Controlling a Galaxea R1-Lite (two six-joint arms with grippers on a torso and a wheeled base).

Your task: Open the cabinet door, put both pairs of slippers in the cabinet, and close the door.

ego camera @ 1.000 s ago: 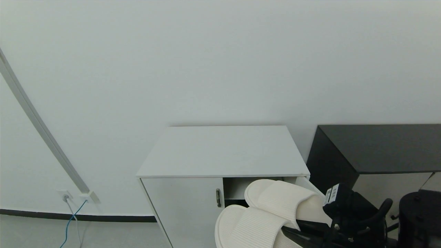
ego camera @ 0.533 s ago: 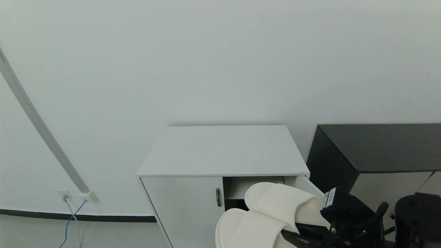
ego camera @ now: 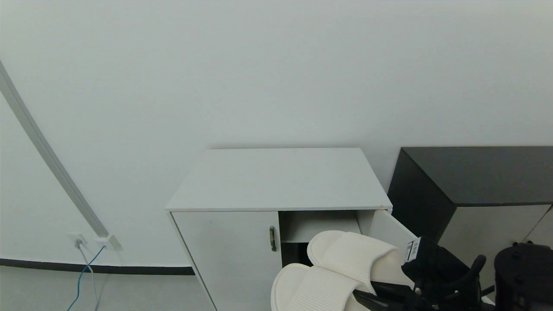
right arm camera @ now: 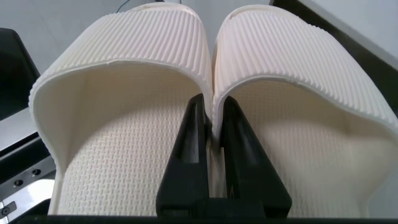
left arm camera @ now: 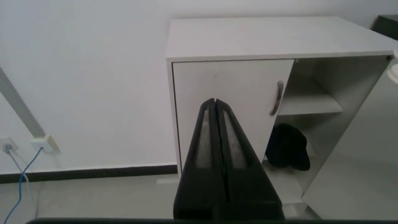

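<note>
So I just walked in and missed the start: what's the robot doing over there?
The right gripper is shut on a pair of white slippers, pinching their inner edges together, and holds them in front of the cabinet. The right door is open and the left door is shut. A dark thing, perhaps the other pair, lies low inside. The left gripper is shut and empty, facing the left door.

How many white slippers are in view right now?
2. The upper slipper and the lower slipper sit side by side, clamped by the right gripper before the open cabinet. A dark shape low inside may be other slippers; unclear.
</note>
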